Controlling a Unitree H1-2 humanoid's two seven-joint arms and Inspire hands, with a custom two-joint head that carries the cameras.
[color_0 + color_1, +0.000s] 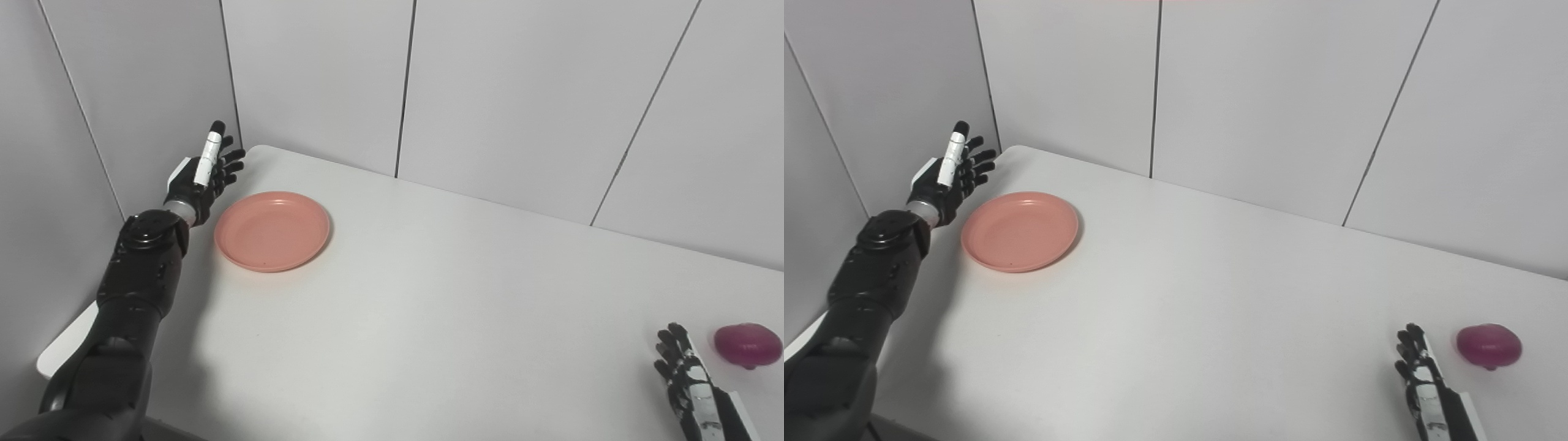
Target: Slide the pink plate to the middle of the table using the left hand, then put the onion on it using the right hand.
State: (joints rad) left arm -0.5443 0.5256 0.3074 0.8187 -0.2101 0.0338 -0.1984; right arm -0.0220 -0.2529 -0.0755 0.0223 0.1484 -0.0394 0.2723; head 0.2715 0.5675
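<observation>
Only part of your right hand (689, 383) shows, fingers spread, grasping nothing.
Left hand (205, 171) beside pink plate (272, 231), surface's (429, 318) far-left corner; onion (748, 345) near right edge.

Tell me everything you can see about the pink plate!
The plate is round, salmon pink, and looks like smooth plastic, with a shallow dip in the middle and a raised rim. It is empty and lies flat, right way up, near the far left corner of the white table. The open left hand is just beside its left edge, not touching it.
</observation>
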